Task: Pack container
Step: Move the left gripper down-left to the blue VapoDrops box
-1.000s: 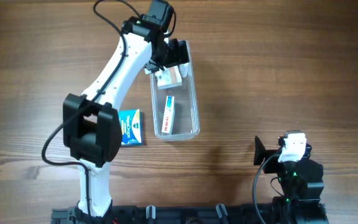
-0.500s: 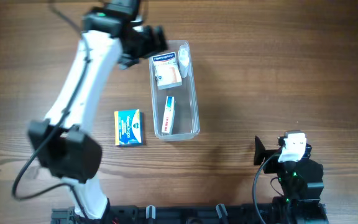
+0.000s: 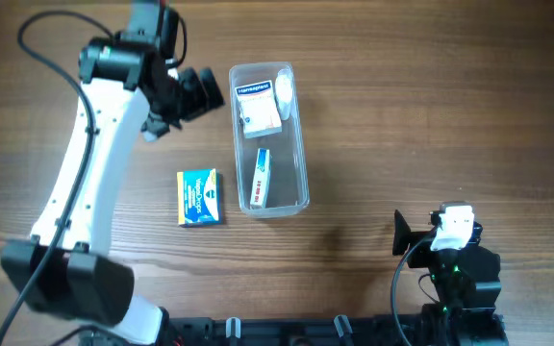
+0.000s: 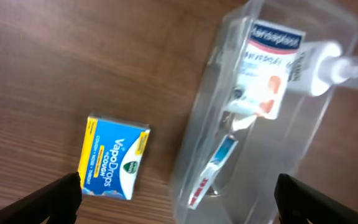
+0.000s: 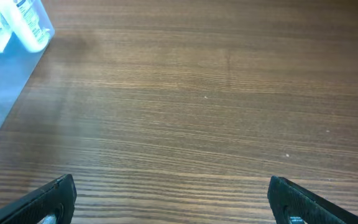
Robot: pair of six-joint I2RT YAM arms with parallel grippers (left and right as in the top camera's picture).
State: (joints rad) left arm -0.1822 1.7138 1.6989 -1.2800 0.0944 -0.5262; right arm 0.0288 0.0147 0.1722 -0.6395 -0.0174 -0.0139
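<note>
Hovering left of the clear container's [image 3: 302, 163] far end, the left gripper [image 4: 180, 198] spreads wide, empty. Container lies mid-table holding 3 items, a blue box [image 3: 200, 197] just left. Right gripper [image 5: 176, 199], near right, gapes wide.

The container [image 3: 293, 171] holds 3 items [image 3: 261, 179]; a small box [image 3: 200, 197] lies just left of it.
</note>
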